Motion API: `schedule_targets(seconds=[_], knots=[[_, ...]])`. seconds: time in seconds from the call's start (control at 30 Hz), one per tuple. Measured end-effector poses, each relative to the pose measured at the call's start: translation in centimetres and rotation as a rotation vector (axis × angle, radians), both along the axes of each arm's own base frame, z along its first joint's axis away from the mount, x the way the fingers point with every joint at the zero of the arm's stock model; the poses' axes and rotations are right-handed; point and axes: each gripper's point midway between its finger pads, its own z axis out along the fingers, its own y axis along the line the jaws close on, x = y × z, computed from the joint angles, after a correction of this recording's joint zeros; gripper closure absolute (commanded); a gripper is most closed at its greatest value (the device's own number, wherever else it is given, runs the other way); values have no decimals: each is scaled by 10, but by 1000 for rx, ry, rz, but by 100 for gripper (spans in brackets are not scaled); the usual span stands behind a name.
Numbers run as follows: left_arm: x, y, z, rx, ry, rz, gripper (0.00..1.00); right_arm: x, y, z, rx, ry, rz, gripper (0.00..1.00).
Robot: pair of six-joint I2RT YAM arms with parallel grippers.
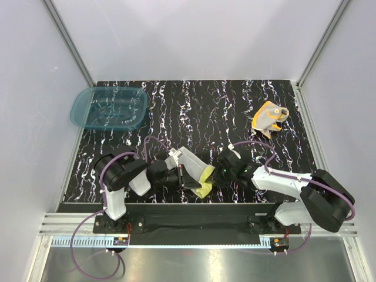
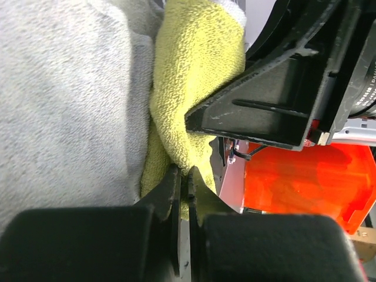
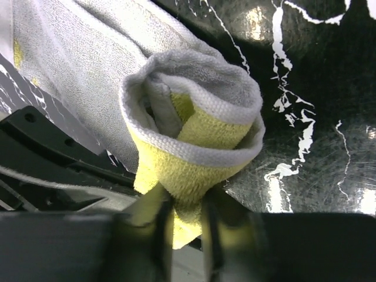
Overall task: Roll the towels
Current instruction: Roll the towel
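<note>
The pale yellow towel [image 1: 205, 181] with a grey-beige side lies near the front middle of the black mat, partly rolled. In the right wrist view its end [image 3: 194, 126] forms a loose curl, yellow outside with a grey rim, mostly grey inside. My left gripper [image 1: 192, 183] is shut on the towel's yellow edge [image 2: 197, 88]. My right gripper [image 1: 218, 177] is shut on the yellow fold below the curl [image 3: 188, 202]. Both grippers meet at the towel from opposite sides. The orange towel [image 1: 269, 117] lies crumpled at the back right, apart from both grippers.
A translucent teal basin [image 1: 109, 107] stands at the back left corner of the mat [image 1: 194, 111]. White walls enclose the table on three sides. The arm bases sit on a rail along the front edge.
</note>
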Motion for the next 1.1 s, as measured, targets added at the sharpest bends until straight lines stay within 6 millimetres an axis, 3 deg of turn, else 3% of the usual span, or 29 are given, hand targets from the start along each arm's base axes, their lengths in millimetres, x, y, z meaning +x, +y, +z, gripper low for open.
schedule_targets(seconds=[0.07, 0.1, 0.13, 0.4, 0.57, 0.67, 0.73, 0.97, 1.1], knots=[[1, 0, 3, 3, -24, -5, 79, 0, 1, 1, 3, -1, 0, 87], [1, 0, 4, 4, -37, -7, 66, 0, 1, 1, 3, -1, 1, 88], [1, 0, 7, 8, -57, -12, 61, 0, 0, 0, 0, 0, 1, 88], [23, 1, 29, 165, -286, 13, 44, -2, -5, 2, -72, 43, 10, 89], [27, -9, 58, 333, -538, 48, 14, -2, -8, 5, -132, 71, 21, 89], [13, -15, 73, 421, -688, 62, 14, -3, -8, 3, -170, 103, 35, 88], [2, -14, 72, 488, -773, 56, 14, -2, -5, 3, -190, 123, 52, 87], [-38, -12, 45, 688, -1036, -41, 15, -1, -2, 13, -217, 146, 90, 86], [-39, -9, 20, 802, -1098, -81, 19, -3, -4, 13, -228, 152, 99, 86]])
